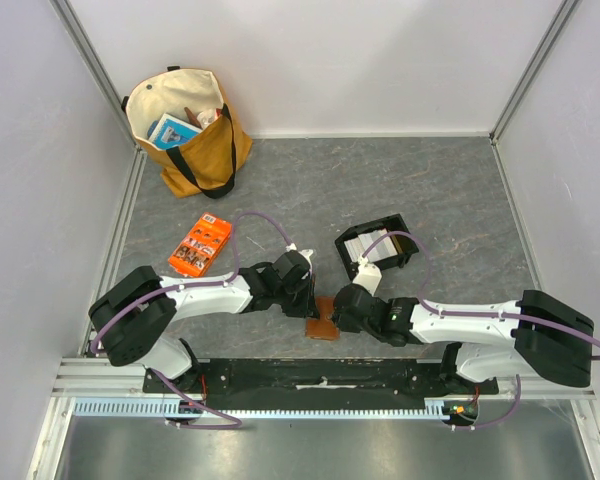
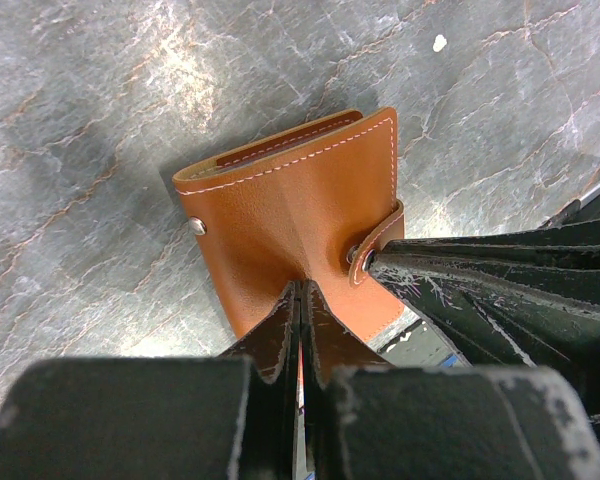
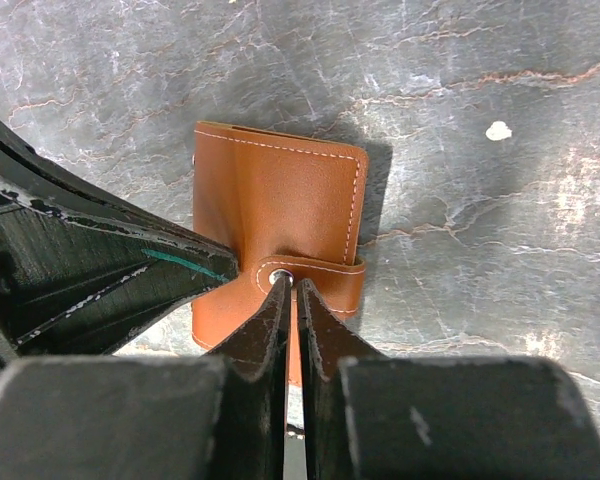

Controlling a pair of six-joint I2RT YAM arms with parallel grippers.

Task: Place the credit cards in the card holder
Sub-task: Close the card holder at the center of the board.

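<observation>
The card holder (image 1: 323, 326) (image 2: 280, 200) (image 3: 270, 200), a tan-brown leather wallet, lies closed on the table near the front edge, its strap snapped down. My left gripper (image 1: 311, 303) (image 2: 300, 287) is shut, and its tips press down on the wallet's cover. My right gripper (image 1: 338, 312) (image 3: 292, 283) comes in from the other side with only a thin slit between its jaws and nothing in them. Its tips rest at the round snap (image 3: 279, 275) on the strap. Pale credit cards (image 1: 365, 243) lie in a black tray behind the right arm.
The black tray (image 1: 401, 237) stands just behind the right gripper. An orange printed packet (image 1: 200, 246) lies to the left of it. A tan tote bag (image 1: 185, 125) stands at the back left corner. Walls close the table on three sides.
</observation>
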